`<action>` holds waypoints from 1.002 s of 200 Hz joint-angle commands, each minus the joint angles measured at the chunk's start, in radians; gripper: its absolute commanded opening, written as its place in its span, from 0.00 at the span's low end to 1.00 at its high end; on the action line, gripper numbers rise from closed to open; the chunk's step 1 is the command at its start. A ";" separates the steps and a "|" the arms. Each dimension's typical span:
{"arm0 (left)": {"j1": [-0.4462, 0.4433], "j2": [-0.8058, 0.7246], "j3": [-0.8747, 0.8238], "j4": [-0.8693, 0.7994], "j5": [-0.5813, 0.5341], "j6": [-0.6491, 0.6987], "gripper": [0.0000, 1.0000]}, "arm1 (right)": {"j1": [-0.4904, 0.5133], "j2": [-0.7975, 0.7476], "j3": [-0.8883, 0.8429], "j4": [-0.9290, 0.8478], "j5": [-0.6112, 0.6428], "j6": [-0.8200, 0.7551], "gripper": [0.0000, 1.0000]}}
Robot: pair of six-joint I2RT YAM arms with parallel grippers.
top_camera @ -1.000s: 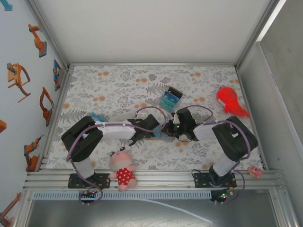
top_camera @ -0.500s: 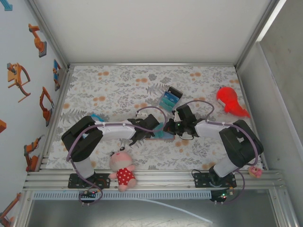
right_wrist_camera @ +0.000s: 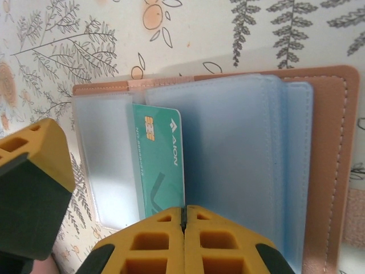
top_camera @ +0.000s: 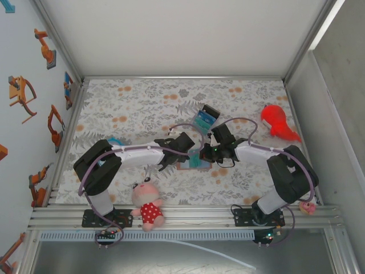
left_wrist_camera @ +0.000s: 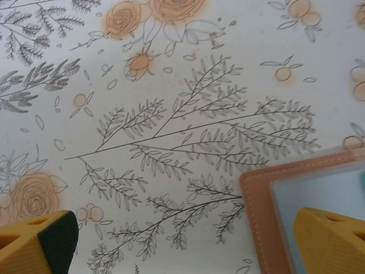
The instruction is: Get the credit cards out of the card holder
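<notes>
Right wrist view is showing the right claw [right_wrist_camera: 183, 212] closing on the green card [right_wrist_camera: 159, 165], apparently gripping its lower edge. The card is sitting in the open card holder [right_wrist_camera: 328, 171], mid-surface [right_wrist_camera: 188, 34]. During the last second this arm has been drawing back slightly, so the pulling is probably beginning. The left claw [left_wrist_camera: 182, 245] is staying wide open, one finger over the holder's corner.

Top view: bright, even, diffuse light from above, with a glare strip top right. Soft shadows lie under the arms [top_camera: 137, 154] on the floral cloth [top_camera: 142, 103]. Mild wide-angle bend at the edges. Left wrist view: cloth print is sharp, the near left fingers [left_wrist_camera: 34, 242] slightly soft. Right wrist view: card holder [right_wrist_camera: 331, 171] is sharp, a soft shadow above its top edge, a dull sheen on the plastic sleeves [right_wrist_camera: 228, 160]; right fingers [right_wrist_camera: 222, 240] slightly soft.
</notes>
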 commanded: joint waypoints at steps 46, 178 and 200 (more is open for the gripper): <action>0.000 0.061 0.052 0.017 0.061 0.027 0.97 | -0.007 -0.051 0.036 -0.078 0.035 -0.018 0.00; -0.002 0.115 0.020 0.024 0.092 -0.008 0.97 | -0.006 -0.024 -0.077 0.236 -0.057 0.089 0.16; -0.003 0.116 0.021 0.024 0.093 -0.011 0.97 | -0.004 -0.005 -0.083 0.276 -0.064 0.101 0.18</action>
